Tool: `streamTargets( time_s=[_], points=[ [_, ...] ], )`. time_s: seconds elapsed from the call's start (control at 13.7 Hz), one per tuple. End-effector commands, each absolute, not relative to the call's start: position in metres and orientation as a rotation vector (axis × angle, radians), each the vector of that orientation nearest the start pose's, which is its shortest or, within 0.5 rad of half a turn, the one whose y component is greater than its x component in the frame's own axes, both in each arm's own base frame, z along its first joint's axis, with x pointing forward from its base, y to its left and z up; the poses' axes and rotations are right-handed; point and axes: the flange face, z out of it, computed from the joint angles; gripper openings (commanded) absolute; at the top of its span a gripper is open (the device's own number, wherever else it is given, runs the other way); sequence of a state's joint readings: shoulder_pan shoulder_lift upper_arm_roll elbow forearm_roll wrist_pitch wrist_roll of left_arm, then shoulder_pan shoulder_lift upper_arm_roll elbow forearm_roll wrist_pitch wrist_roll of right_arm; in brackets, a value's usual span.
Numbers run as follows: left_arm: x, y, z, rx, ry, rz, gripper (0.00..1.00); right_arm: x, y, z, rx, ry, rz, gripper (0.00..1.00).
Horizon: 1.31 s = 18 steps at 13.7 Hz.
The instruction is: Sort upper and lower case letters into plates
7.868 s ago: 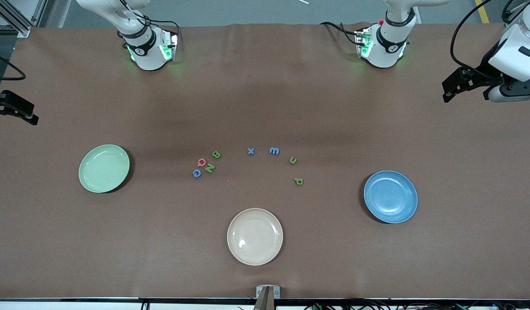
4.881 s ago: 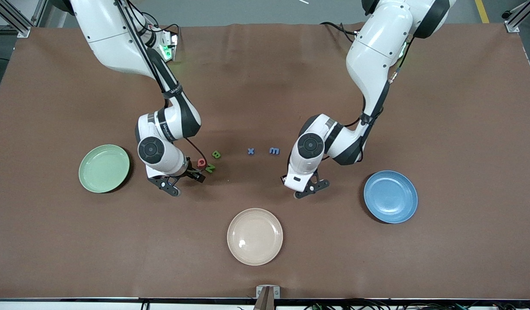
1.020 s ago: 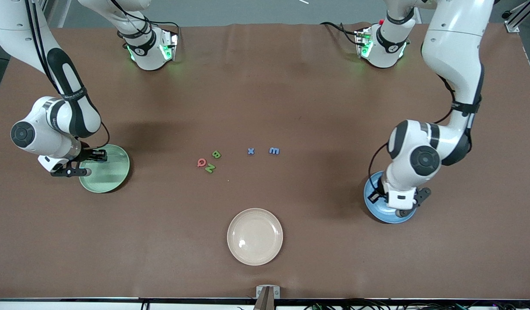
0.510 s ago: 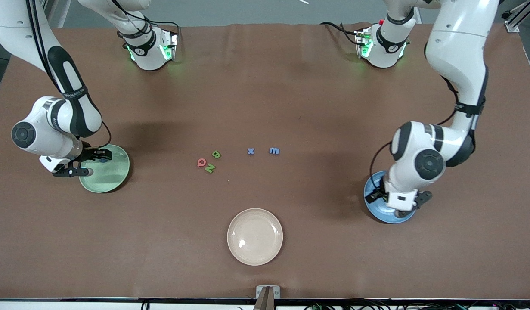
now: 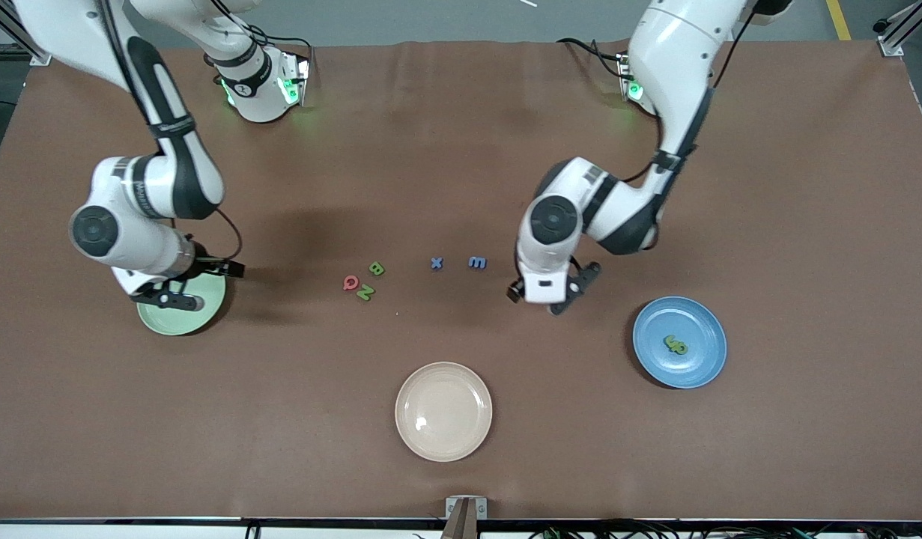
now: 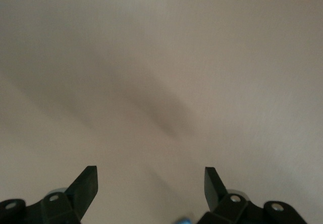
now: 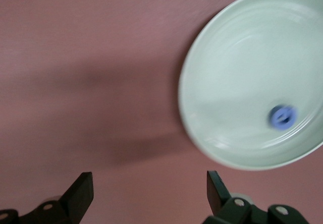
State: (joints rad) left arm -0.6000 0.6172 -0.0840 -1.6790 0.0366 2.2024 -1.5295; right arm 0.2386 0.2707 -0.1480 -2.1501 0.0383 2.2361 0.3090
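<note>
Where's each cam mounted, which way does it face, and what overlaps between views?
Front: high, across the table, facing both arm bases; shows right gripper, left gripper, three plates.
Left wrist: on the left arm, looking down at bare table; own open fingers show.
Right wrist: on the right arm, looking down; own open fingers show.
Shared: front and right wrist both see the mint plate.

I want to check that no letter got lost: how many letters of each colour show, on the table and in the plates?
Blue: 3 (x, m, blurred letter in the mint plate)
Green: 4 (B, N, pair in the blue plate)
Red: 1 (Q)
Total: 8
</note>
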Motion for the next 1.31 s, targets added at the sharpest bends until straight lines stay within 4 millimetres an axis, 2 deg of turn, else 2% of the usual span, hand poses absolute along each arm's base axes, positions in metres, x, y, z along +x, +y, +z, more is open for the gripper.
streamTargets(
  time_s=[0.0, 0.15, 0.29, 0.44, 0.73, 0.87, 0.95, 1.09, 1.17, 1.24],
  points=[
    [0.507, -0.449, 0.214, -2.75, -1.417, 0.059, 0.91, 0.538, 0.109, 0.266, -3.116, 0.573, 0.259, 0.99],
    [0.501, -0.461, 0.202, -2.721, -1.551, 0.042, 0.87, 0.54, 0.154, 0.27, -3.056, 0.596, 0.264, 0.99],
    [0.481, -0.485, 0.187, -2.713, -1.62, 0.035, 0.83, 0.541, 0.202, 0.257, -2.993, 0.619, 0.305, 0.99],
    [0.476, -0.49, 0.181, -2.692, -1.651, 0.037, 0.79, 0.538, 0.229, 0.247, -3.001, 0.596, 0.309, 0.99],
    [0.471, -0.494, 0.178, -2.69, -1.649, 0.04, 0.61, 0.536, 0.24, 0.227, -3.007, 0.646, 0.287, 0.99],
    [0.468, -0.494, 0.177, -2.689, -1.641, 0.04, 0.46, 0.535, 0.243, 0.212, -3.016, 0.644, 0.268, 0.99],
    [0.467, -0.495, 0.172, -2.69, -1.631, 0.041, 0.44, 0.534, 0.245, 0.207, -3.024, 0.634, 0.261, 0.99],
    [0.465, -0.494, 0.164, -2.682, -1.624, 0.044, 0.46, 0.534, 0.244, 0.193, -3.038, 0.63, 0.252, 0.99],
    [0.466, -0.495, 0.165, -2.686, -1.621, 0.043, 0.43, 0.534, 0.243, 0.187, -3.044, 0.626, 0.253, 0.99],
    [0.466, -0.495, 0.169, -2.701, -1.605, 0.041, 0.32, 0.534, 0.243, 0.184, -3.047, 0.62, 0.251, 0.99]
  ],
)
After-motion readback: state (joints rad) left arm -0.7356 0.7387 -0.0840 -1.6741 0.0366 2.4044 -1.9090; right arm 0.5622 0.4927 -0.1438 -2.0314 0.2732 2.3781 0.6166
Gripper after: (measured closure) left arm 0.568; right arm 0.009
